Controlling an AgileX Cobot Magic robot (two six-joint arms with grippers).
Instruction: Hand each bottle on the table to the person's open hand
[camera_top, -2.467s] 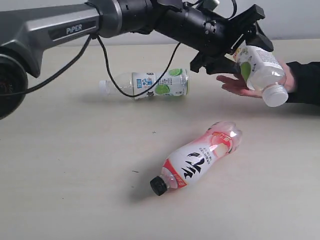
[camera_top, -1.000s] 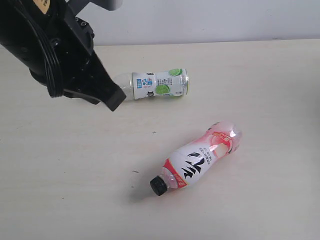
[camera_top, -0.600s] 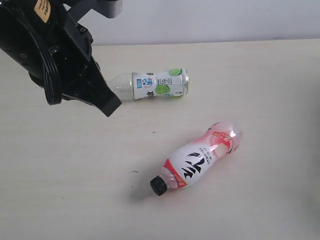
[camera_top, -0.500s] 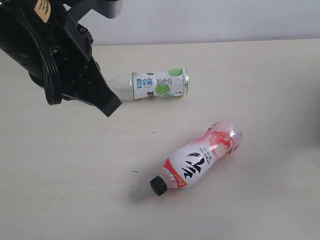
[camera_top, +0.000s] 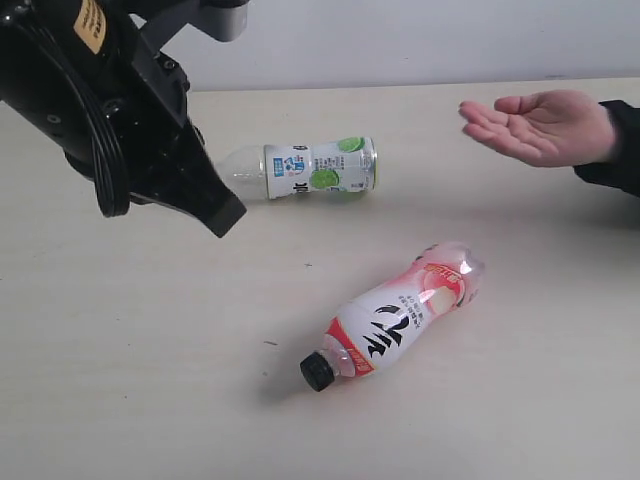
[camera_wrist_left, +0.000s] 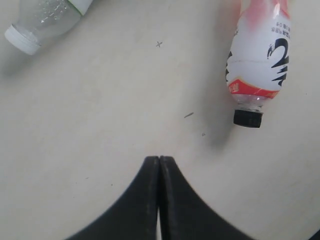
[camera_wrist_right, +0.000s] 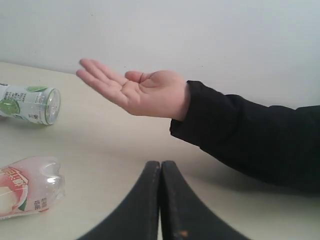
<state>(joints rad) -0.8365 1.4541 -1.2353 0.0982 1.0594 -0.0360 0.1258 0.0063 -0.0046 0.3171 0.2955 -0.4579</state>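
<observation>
**A:** Two bottles lie on the pale beige surface (camera_top: 140, 390): clear white-capped lime-labelled bottle (camera_top: 310, 167) near the left robot hand (camera_wrist_left: 159, 159), black-capped pink-red-and-white bottle (camera_top: 400, 322) farther off.

**B:** Both robot hands pinched shut, empty; person's open palm (camera_top: 540, 128) ahead of the right hand (camera_wrist_right: 160, 164). Next, I'd say: open up, grasp one.
</observation>
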